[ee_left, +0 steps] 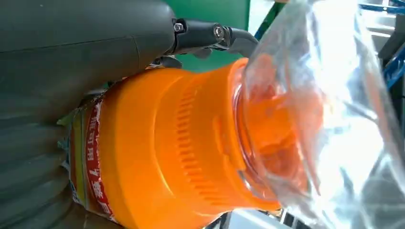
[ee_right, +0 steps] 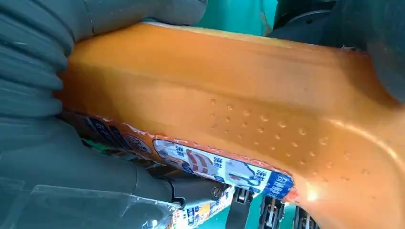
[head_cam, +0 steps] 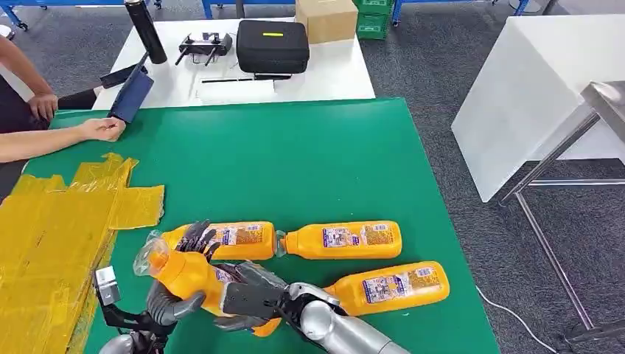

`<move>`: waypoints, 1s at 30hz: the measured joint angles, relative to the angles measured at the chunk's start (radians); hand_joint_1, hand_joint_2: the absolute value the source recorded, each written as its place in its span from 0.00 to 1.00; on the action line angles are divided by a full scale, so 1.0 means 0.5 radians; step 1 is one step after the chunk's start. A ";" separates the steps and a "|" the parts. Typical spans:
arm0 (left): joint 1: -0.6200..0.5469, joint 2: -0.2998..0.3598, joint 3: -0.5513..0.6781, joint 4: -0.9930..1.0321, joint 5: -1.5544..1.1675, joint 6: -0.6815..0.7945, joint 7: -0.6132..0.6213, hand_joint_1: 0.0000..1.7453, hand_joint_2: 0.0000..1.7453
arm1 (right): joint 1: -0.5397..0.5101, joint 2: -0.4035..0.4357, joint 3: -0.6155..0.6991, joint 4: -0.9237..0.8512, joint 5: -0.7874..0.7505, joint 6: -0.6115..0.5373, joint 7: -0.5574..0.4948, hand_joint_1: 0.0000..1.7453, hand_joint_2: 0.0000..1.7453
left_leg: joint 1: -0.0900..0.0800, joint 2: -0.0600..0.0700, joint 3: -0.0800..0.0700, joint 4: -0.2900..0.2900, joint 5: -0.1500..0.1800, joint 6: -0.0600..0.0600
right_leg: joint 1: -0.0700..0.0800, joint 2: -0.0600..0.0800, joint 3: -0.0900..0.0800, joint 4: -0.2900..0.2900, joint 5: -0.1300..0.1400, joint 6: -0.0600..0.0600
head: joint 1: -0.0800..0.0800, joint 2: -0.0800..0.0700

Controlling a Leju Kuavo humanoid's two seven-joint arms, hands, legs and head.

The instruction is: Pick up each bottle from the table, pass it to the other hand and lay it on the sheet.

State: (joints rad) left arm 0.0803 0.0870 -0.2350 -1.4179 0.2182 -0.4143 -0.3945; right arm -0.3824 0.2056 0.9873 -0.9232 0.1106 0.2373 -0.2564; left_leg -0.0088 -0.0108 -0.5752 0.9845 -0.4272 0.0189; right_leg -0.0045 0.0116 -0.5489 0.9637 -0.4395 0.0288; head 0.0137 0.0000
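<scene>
Green table [head_cam: 309,162] runs across most of the head view, with a grey carpet floor [head_cam: 435,81] around it and a white table [head_cam: 324,70] behind carrying a black case [head_cam: 272,46], a cardboard box [head_cam: 326,18] and a tall black flask [head_cam: 145,29]. Crumpled yellow sheet [head_cam: 51,243] covers the green table's near left side. A person's hand [head_cam: 103,129] rests at the far left edge. Three orange bottles lie flat on the green: one [head_cam: 239,240] just behind the hands, a second [head_cam: 343,240] beside it, a third [head_cam: 390,286] nearer. A fourth orange bottle [head_cam: 188,276] is raised off the table, its clear cap [head_cam: 147,254] pointing left. Both hands clasp it: the left hand [head_cam: 173,302] near the neck, the right hand [head_cam: 247,299] around the body.
</scene>
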 measured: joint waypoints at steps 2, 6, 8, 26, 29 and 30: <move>-0.003 0.002 0.000 0.015 -0.009 -0.019 -0.021 1.00 1.00 | -0.009 0.000 0.011 0.014 -0.011 0.000 -0.002 1.00 1.00 | 0.000 0.000 0.000 0.000 0.000 0.000 | 0.000 0.000 0.000 0.000 0.000 0.000 | 0.000 0.000; -0.013 0.011 0.000 0.050 -0.037 -0.048 -0.059 1.00 1.00 | -0.014 0.000 0.030 0.036 -0.036 -0.005 -0.005 1.00 1.00 | 0.000 0.000 0.000 0.000 0.000 0.000 | 0.000 0.000 0.000 0.000 0.000 0.000 | 0.000 0.000; -0.017 0.012 0.000 0.063 -0.039 -0.055 -0.064 1.00 1.00 | -0.016 0.000 0.034 0.043 -0.039 -0.005 -0.007 1.00 1.00 | 0.000 0.000 0.000 0.000 0.000 0.000 | 0.000 0.000 0.000 0.000 0.000 0.000 | 0.000 0.000; 0.010 0.086 0.043 -0.077 0.234 -0.224 -0.074 1.00 1.00 | 0.119 -0.035 -0.032 -0.192 -0.044 -0.201 -0.077 1.00 1.00 | 0.001 0.000 -0.002 0.000 0.000 0.000 | 0.000 0.000 -0.001 0.000 0.000 0.000 | 0.000 0.000; 0.027 0.111 0.069 -0.166 0.285 -0.265 -0.039 1.00 1.00 | 0.156 -0.047 -0.060 -0.311 -0.029 -0.205 -0.056 0.00 1.00 | 0.001 -0.001 -0.003 0.000 0.000 0.000 | 0.000 0.000 -0.002 0.000 0.000 0.000 | 0.001 0.000; 0.030 0.116 0.075 -0.186 0.288 -0.272 -0.035 1.00 1.00 | 0.163 -0.049 -0.064 -0.334 -0.028 -0.205 -0.054 0.00 0.00 | 0.001 -0.001 -0.003 0.000 0.000 0.000 | 0.000 0.000 -0.002 0.000 0.000 0.000 | 0.000 0.000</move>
State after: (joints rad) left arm 0.0954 0.1450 -0.1976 -1.5109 0.3624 -0.5500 -0.4120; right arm -0.3010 0.1812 0.9552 -1.0901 0.0965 0.1346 -0.2835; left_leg -0.0084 -0.0112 -0.5766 0.9845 -0.4273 0.0188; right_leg -0.0044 0.0114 -0.5499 0.9638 -0.4397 0.0287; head 0.0137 0.0000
